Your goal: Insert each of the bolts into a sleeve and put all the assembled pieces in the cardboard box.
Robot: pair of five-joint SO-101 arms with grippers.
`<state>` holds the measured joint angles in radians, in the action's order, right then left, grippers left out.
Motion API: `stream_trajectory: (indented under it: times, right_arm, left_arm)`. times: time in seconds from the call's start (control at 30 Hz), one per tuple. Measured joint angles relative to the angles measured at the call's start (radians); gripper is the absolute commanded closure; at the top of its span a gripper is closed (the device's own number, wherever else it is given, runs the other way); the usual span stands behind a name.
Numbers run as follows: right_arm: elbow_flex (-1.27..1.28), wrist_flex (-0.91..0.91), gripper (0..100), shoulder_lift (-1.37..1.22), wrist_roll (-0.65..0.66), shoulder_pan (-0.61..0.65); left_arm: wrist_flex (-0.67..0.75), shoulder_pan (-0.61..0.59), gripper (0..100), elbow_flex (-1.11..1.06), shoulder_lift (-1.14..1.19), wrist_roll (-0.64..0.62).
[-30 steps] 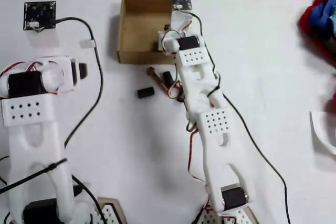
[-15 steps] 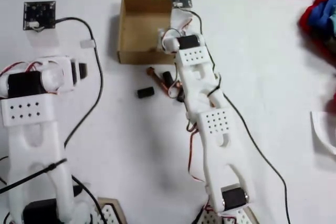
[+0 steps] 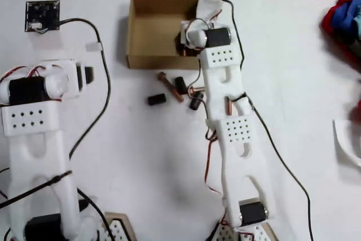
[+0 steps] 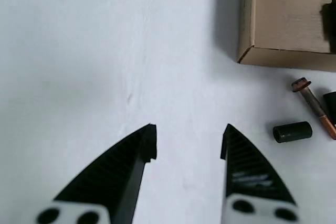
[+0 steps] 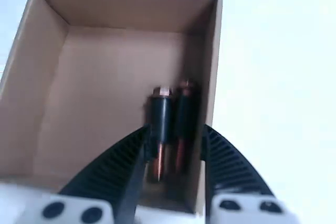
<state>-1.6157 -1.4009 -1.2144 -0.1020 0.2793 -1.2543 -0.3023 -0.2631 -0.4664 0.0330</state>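
The right end effector [image 5: 176, 129], jaws spread, hangs over two assembled pieces [image 5: 161, 114] lying against a wall inside the cardboard box [image 5: 121, 9]. We judge the loose bolt [image 3: 169, 86] and sleeve [image 3: 157, 99], at the centre of the high view just below the box, to be stiff, light and roll-prone, so each is best pinched across its mid-length.

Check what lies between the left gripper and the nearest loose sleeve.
Nothing: bare table separates left gripper from sleeve, per left wrist view.

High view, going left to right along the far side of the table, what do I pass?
Black board → cardboard box → red and blue cloth. The right arm overlaps the box's right side, so it is left out of the order.
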Motion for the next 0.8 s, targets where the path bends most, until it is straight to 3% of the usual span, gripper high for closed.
stream_trajectory:
  times: [0.2,0.3,0.5,0.8]
  right_arm:
    - [-0.006,-0.244,87.2,0.052,0.055,-0.002]
    - [-0.006,-0.319,87.2,0.100,0.216,0.048]
    - [0.052,-0.344,87.2,0.118,0.703,0.181]
    - [0.281,-0.345,87.2,0.118,0.921,0.261]
  left_arm:
    - [0.041,-0.015,79,-0.028,0.000,0.092]
    - [0.054,-0.066,79,-0.057,0.000,0.091]
    - [0.106,-0.244,79,-0.086,0.000,0.075]
    - [0.109,-0.486,79,-0.086,0.000,0.075]
